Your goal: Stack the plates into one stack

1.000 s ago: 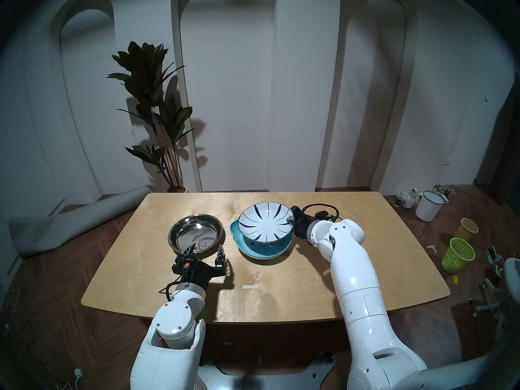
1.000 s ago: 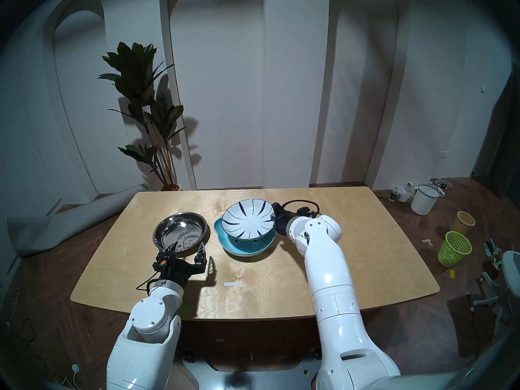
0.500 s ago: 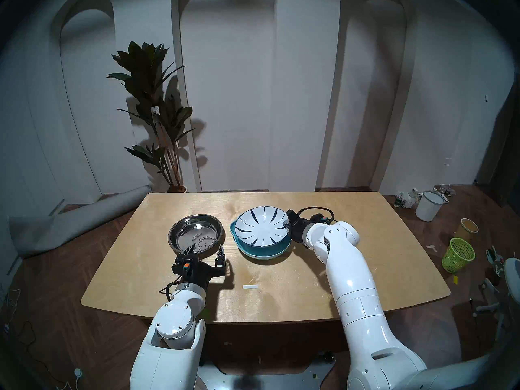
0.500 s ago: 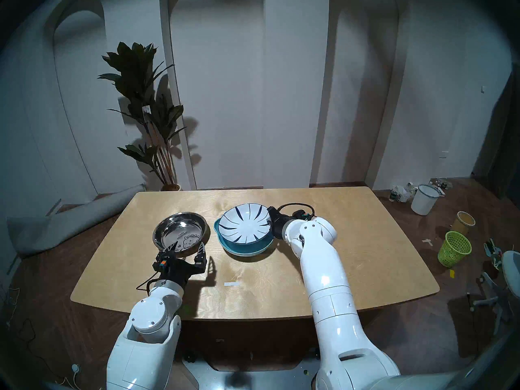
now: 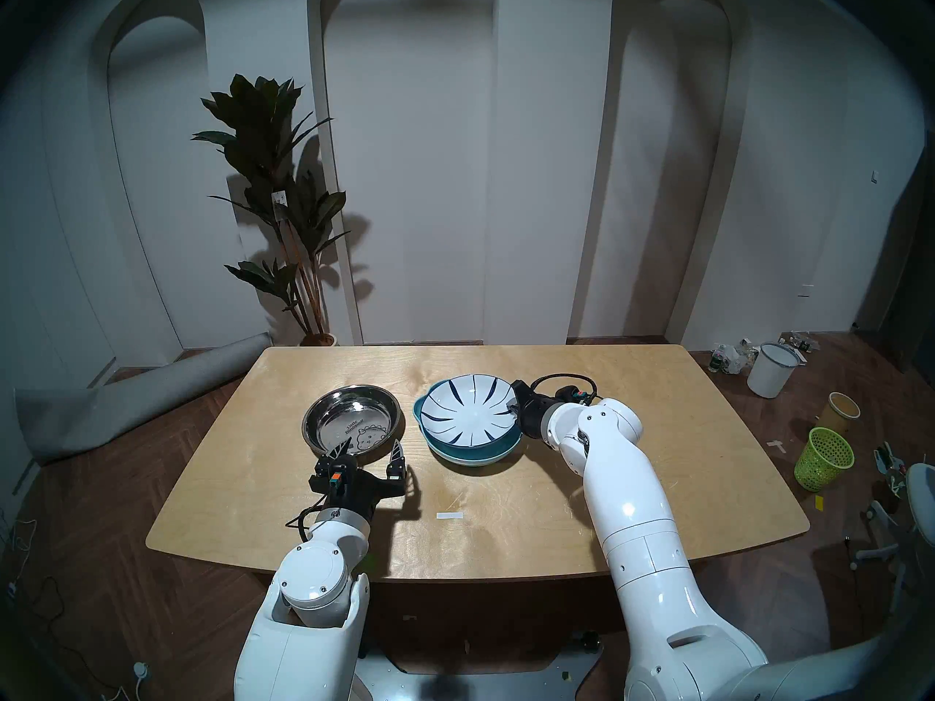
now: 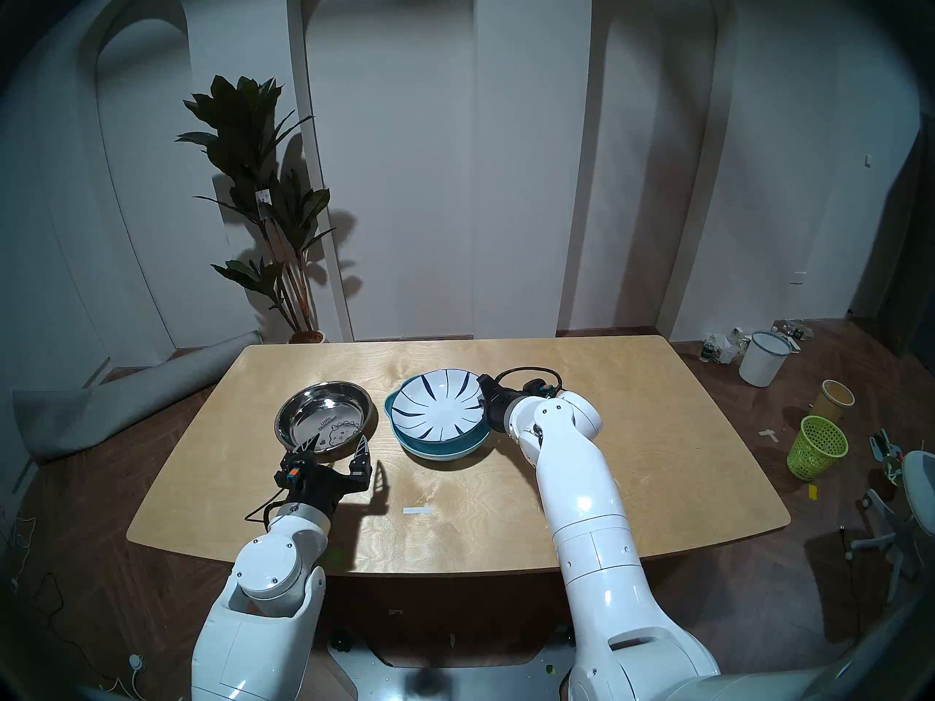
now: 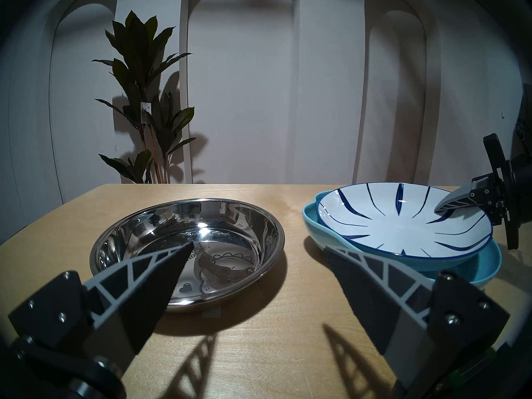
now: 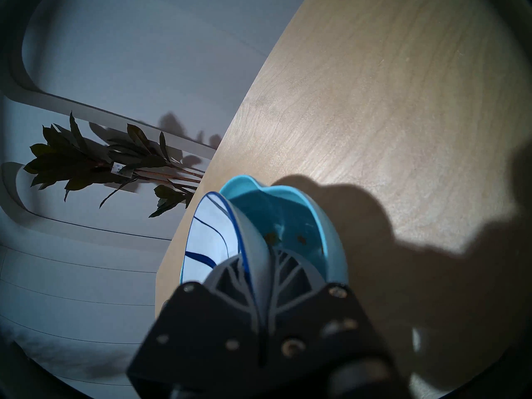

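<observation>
Seating striped plate (image 5: 468,410) into blue flower plate (image 5: 473,452) at surface (image 5: 657,432) centre, right pincer (image 5: 515,407) pinching its 3 o'clock rim; next: release, then steel plate (image 5: 352,425) at 9 o'clock, left pincer (image 5: 367,452) spread beside it.

The only words that can be read are "Little Dinosaur", printed in dark letters on the inner floor of the shiny round steel plate (image 5: 352,425), left of centre in the head view, just above a cartoon dinosaur outline. In the left wrist view the same print is mostly hidden behind a finger. A small white tag (image 7: 145,112) hangs on the dark-leaved potted plant (image 7: 144,102) in the upper left; its print is too small to read.
</observation>
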Available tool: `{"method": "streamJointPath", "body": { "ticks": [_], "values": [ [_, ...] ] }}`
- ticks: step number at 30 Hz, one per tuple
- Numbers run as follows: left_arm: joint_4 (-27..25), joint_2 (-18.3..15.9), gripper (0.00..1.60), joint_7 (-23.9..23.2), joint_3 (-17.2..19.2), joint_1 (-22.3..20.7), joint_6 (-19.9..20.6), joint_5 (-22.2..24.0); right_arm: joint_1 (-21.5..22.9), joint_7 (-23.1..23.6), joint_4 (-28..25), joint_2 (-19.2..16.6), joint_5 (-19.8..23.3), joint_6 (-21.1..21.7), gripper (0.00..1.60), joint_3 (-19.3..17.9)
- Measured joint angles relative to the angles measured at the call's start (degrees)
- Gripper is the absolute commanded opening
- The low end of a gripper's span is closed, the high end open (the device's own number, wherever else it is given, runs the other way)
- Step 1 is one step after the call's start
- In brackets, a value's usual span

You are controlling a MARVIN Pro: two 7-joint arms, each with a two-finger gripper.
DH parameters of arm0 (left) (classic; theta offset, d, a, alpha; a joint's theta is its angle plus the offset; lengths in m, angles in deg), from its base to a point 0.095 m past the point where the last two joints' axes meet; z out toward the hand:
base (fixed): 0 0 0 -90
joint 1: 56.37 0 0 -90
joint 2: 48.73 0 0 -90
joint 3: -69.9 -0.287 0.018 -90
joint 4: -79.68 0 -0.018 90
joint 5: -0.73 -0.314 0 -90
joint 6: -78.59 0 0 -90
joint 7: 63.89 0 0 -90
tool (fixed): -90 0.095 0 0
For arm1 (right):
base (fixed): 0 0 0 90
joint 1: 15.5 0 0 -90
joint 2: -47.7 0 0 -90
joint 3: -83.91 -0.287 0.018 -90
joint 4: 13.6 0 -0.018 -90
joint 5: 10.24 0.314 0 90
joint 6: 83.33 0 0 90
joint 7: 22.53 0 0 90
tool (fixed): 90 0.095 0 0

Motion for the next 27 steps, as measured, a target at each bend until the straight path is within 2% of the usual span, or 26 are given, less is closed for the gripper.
{"method": "streamJointPath", "body": {
  "ticks": [1, 2, 3, 4, 20, 27],
  "values": [
    [0.0, 0.0, 1.60, 0.0, 0.0, 0.0, 0.0, 0.0, 0.0, 0.1, -0.1, 0.0, 0.0, -0.1, 0.79, 0.1],
    [0.0, 0.0, 1.60, 0.0, 0.0, 0.0, 0.0, 0.0, 0.1, 0.1, -0.2, 0.0, -0.1, -0.1, 0.91, 0.2],
    [0.0, 0.0, 1.60, 0.0, 0.0, 0.0, 0.0, 0.0, 0.1, 0.2, -0.2, -0.1, -0.1, -0.1, 1.42, 0.2],
    [0.0, 0.0, 1.60, 0.0, 0.0, 0.0, 0.0, 0.0, 0.2, 0.3, -0.5, -0.1, -0.2, -0.3, 1.60, 0.3],
    [0.0, 0.0, 1.60, 0.0, 0.0, 0.0, 0.0, 0.0, 0.6, 1.2, -3.7, -1.1, -1.5, -0.8, 1.60, 1.0],
    [0.0, 0.0, 1.60, 0.0, 0.0, 0.0, 0.0, 0.0, -0.4, 0.1, -8.4, -2.4, -3.4, -1.3, 1.60, 0.8]
  ]
}}
